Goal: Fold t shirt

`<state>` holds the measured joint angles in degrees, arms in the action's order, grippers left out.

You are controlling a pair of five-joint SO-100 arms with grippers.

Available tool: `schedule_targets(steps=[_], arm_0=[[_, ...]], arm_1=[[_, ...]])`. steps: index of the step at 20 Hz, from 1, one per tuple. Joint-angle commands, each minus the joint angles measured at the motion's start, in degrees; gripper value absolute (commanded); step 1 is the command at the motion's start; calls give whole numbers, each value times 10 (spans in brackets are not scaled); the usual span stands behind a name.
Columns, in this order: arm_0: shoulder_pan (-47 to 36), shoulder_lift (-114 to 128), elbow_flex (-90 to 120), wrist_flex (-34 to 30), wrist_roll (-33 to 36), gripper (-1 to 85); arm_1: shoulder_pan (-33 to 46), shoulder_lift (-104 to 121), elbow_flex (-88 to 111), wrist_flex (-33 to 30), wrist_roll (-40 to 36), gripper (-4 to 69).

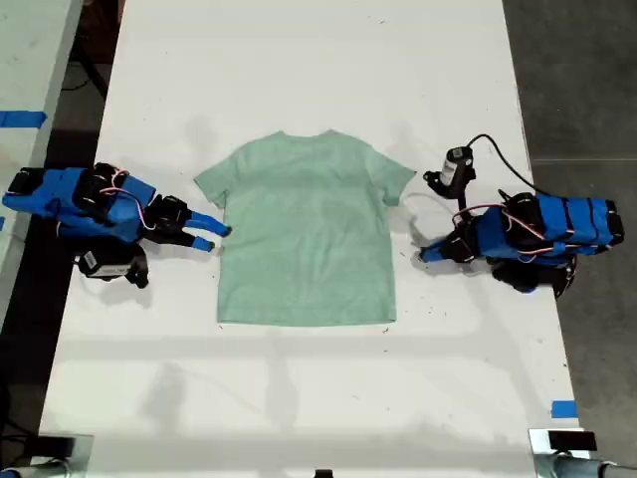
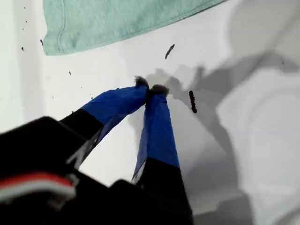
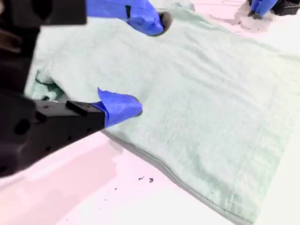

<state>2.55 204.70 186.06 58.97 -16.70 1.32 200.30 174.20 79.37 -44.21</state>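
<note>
The t shirt (image 1: 306, 231) lay flat and unfolded on the table (image 1: 299, 70), so every fold was left. My second gripper (image 1: 213, 236), jaws spread, reached its sleeve edge; my first gripper (image 2: 150, 89), pinched closed and empty, sat just beside its opposite side.

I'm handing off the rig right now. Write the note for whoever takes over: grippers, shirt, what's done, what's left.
My first gripper: shut, empty, on bare table just off the t shirt's hem corner, at the exterior view's right.
My second gripper: open, jaws straddling the shirt's edge near the sleeve at the exterior view's left, not yet closed on cloth.
Shirt: flat, spread out mid-table, collar toward the exterior view's top.
Done: no fold yet.
Left: grasp and make every fold.
</note>
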Motion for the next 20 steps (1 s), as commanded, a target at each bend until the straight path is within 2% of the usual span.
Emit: schedule_targets(steps=[1,2,3,4,5,7,9,10,11,12,14,16,17,18,19,20], arm_0=[[4,4,25,-5,-5,242],[4,4,25,-5,-5,242],[4,4,25,-5,-5,242],[4,4,25,-5,-5,242],[4,4,25,-5,-5,242],[4,4,25,-5,-5,242],[4,4,25,-5,-5,242],[4,4,25,-5,-5,242],[4,4,25,-5,-5,242],[4,4,25,-5,-5,242],[4,4,25,-5,-5,242],[4,4,25,-5,-5,242],[4,4,25,-5,-5,242],[4,4,25,-5,-5,242],[4,4,25,-5,-5,242],[4,4,25,-5,-5,242]], arm_1=[[-5,4,34,-15,-4,25],[-2,4,34,-15,21,27],[0,4,34,-15,8,25],[4,5,34,-33,59,23],[10,5,27,-91,120,24],[16,6,-6,-156,120,22],[70,6,-30,-233,55,18],[117,0,-46,-239,50,19],[166,-19,-69,-231,40,22],[212,-77,-112,-221,32,67],[277,-337,-276,-195,11,70],[326,-610,-505,-94,4,114],[351,-651,-563,-88,-19,124],[376,-639,-563,-125,-14,92],[402,-624,-559,-152,-38,95],[437,-650,-589,-123,-62,128]])
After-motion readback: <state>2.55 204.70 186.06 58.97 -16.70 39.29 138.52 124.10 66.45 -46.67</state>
